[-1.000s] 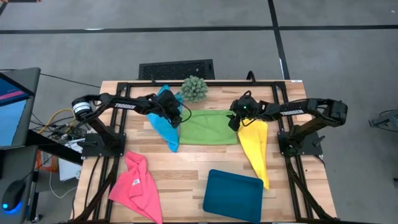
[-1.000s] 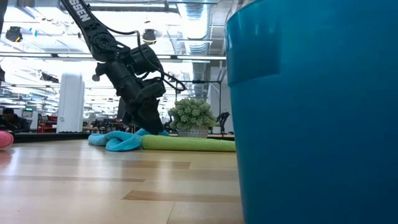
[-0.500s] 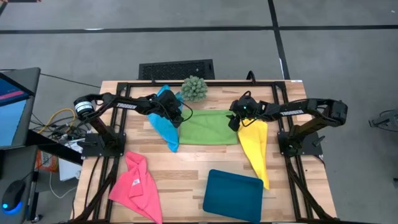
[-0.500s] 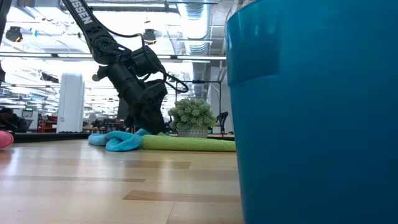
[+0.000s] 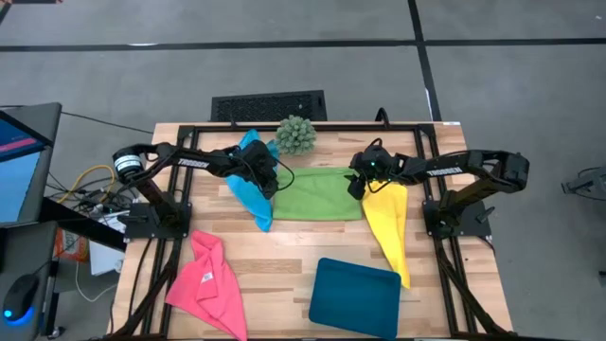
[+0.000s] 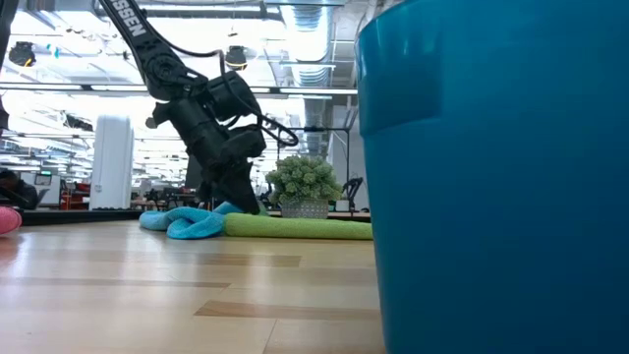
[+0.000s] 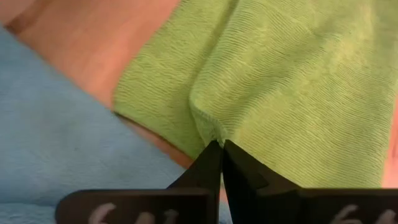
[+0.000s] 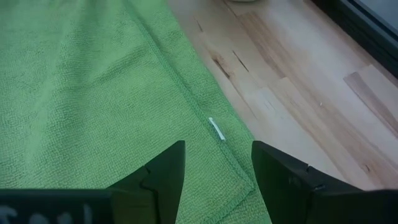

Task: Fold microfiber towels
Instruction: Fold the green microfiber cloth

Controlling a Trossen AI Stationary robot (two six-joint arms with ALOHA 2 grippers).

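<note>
Left gripper sits at the left edge of the lime green towel, fingers pinched together on a small ridge of the green cloth (left wrist view shows the fabric puckered up right at the fingertips). The sky blue towel lies just beside it, bunched, on its left side, touching or nearly touching the green one.

Right gripper is at the green towel's right edge, fingers apart and straddling the hemmed corner, nothing clamped; bare wood shows beyond the hem.

Green towel lies mostly flat in the middle of the table's far half. Yellow towel runs from under the right gripper toward the near right, tapering to a point. Hot pink towel is crumpled at the near left corner, well apart from the rest.

Dark teal tray is near-centre and fills the right of the low view. Spiky green plant stands at the far edge, just beyond the green towel. In the low view the left arm slants down to the blue and green cloths.
</note>
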